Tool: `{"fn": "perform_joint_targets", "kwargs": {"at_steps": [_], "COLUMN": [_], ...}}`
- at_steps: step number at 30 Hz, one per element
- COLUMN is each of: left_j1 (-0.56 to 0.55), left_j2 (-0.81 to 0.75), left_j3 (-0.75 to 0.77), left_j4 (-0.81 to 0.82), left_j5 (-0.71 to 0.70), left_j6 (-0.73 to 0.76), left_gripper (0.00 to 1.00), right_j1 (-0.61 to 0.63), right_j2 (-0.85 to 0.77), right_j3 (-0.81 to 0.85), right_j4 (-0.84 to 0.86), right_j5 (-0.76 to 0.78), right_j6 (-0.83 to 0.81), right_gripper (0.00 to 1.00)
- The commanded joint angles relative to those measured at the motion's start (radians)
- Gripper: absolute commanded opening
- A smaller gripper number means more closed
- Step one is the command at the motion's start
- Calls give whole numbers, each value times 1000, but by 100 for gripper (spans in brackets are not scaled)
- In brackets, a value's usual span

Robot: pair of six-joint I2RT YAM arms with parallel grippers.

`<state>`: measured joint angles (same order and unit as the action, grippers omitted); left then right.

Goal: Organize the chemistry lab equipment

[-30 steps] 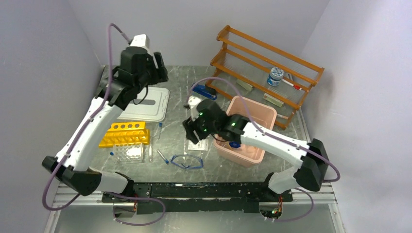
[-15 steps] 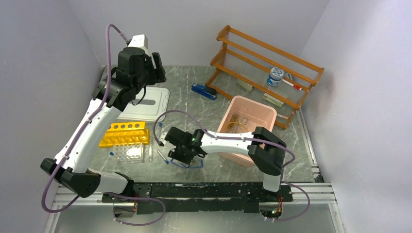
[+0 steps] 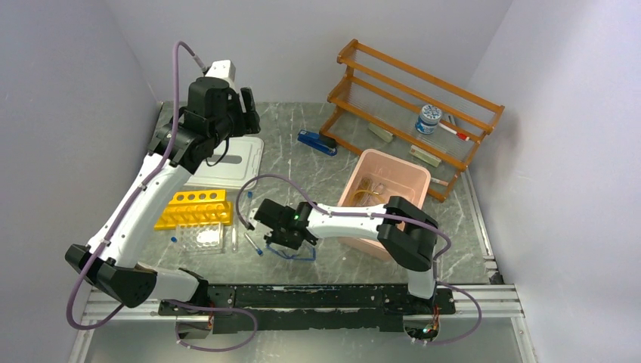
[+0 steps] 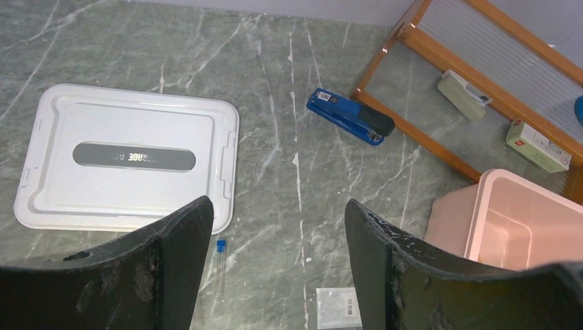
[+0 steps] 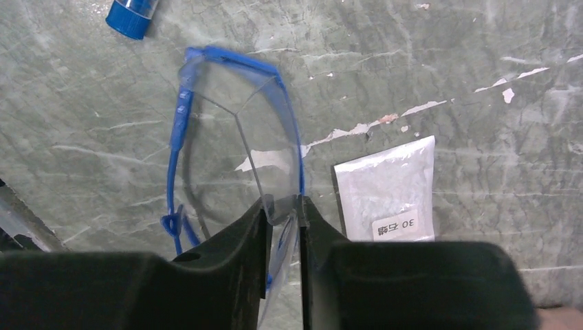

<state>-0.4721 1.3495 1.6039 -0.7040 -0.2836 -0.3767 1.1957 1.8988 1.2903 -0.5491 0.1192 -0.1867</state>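
**Goggles Are Pinched by the Lens, and a Slip Is the Danger**

The goggles (image 5: 234, 137) are lying flat close to the near edge of the table, about halfway along it. Only the edge of the clear lens is held, and the lens is thin and smooth. If the pinch is weak, the goggles could be dropped when they are lifted. They are held only near the middle of their front, so they could also be tipped or swung as they are raised. The white packet (image 5: 388, 185) lies just beside the goggles and could be dragged or flicked by them. A blue-capped tube (image 5: 130, 17) lies near them too, and it could be knocked and sent rolling.

The right claw (image 5: 283, 210) is closed down to a thin gap, and the lens is caught between its tips. The left claw (image 4: 275, 210) is spread wide above the far left part of the table, over the white lid (image 4: 124, 158). Nothing is held or touched by it.
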Motion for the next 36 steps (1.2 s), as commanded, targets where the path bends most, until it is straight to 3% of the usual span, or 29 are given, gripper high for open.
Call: {"fn": "perform_joint_targets", "kwargs": {"at_steps": [1, 7, 15, 27, 31, 36], "left_j1": [12, 13, 16, 20, 20, 20], "left_j2": [4, 1, -13, -107, -140, -149], "left_j3": [-14, -26, -40, -131, -176, -216], "left_j4": [24, 27, 32, 148, 195, 202], "left_j5": [25, 26, 16, -38, -41, -10], "left_j6": [15, 13, 9, 19, 14, -7], "left_gripper": [74, 73, 73, 72, 71, 70], "right_j1": [5, 1, -56, -301, -402, -514], "right_j2": [0, -42, -139, -478, -558, -627], "right_j3": [13, 33, 64, 50, 75, 58], "right_j4": [-3, 13, 31, 146, 70, -90], "right_j5": [-13, -21, -30, -63, 6, 200], "right_j6": [-8, 38, 117, 321, 387, 469], "right_gripper": [19, 10, 8, 8, 8, 8]}}
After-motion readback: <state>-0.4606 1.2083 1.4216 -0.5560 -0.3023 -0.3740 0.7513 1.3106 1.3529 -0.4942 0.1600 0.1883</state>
